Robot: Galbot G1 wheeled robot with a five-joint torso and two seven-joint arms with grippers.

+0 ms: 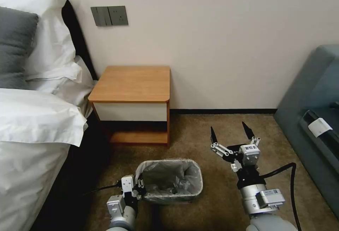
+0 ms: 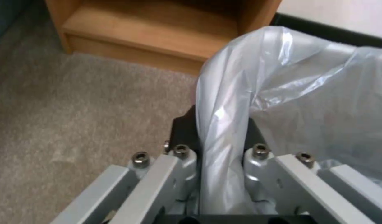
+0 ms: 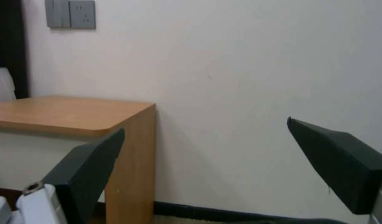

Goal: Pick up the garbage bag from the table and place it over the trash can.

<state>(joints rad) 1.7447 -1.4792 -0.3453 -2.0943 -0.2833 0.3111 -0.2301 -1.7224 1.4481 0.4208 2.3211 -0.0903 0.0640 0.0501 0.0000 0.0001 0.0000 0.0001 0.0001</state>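
**Status: Bag Seated in Bin, Left Gripper Clamped on Rim**

Left arm: reaches forward from the near-left of the scene, low over the carpet (image 1: 219,195). The left gripper (image 1: 140,185) sits at the near-left corner of the trash can (image 1: 197,188). In the left wrist view its fingers (image 2: 183,130) are closed on a fold of the garbage bag (image 2: 298,93), pinching the plastic where it wraps the bin's rim.

Right arm: extends forward on the right of the bin, held above the floor with the wrist angled upward. The right gripper (image 1: 231,132) points toward the far wall (image 1: 219,40), jaws spread wide with nothing between them. The right wrist view shows its two dark fingertips (image 3: 91,161) well apart, framing the wall and the table's right side.

Containers: the trash can stands on the carpet in front of the table (image 1: 132,83), slightly to its right. The translucent grey bag lines the bin's interior, draped over the rim on all visible sides and crumpled at the bottom.
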